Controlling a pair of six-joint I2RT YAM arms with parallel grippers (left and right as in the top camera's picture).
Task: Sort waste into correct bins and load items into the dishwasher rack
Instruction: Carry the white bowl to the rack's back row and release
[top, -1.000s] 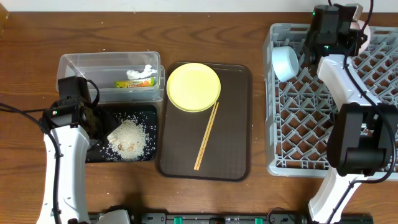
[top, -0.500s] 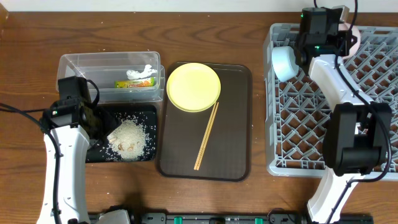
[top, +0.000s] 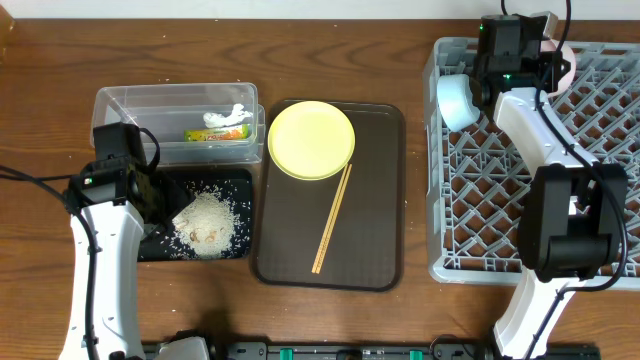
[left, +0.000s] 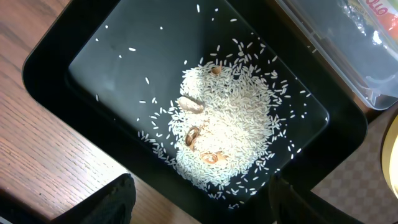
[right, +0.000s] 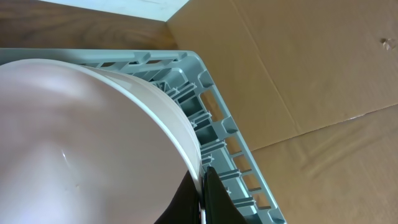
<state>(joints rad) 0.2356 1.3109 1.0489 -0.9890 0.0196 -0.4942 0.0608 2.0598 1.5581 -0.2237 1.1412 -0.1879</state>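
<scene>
My left gripper (left: 202, 208) is open and empty, hovering over the left part of the black tray (left: 50, 74), which holds the rice heap (left: 230, 130). In the overhead view it is at the tray's left (top: 150, 195). The clear tub (top: 130, 100) holds the snack wrapper (top: 215, 134) and the white scrap (top: 228, 116). My right gripper (right: 202, 193) is shut on the rim of the white bowl (right: 81, 137), above the far edge of the grey rack (top: 480, 200). The light blue bowl (top: 457, 100) lies on its side in the rack. The yellow plate (top: 311, 139) and chopsticks (top: 332, 218) lie on the brown tray (top: 380, 200). The small cup is out of view.
The rack's corner wall (right: 217, 124) is right beside the held bowl, with brown cardboard beyond it. The clear tub (left: 336, 37) abuts the black tray's far side. Bare wooden table surrounds the trays.
My right arm has shifted a little to the left along the rack's far edge with the white bowl in its grip. My left arm has not moved.
</scene>
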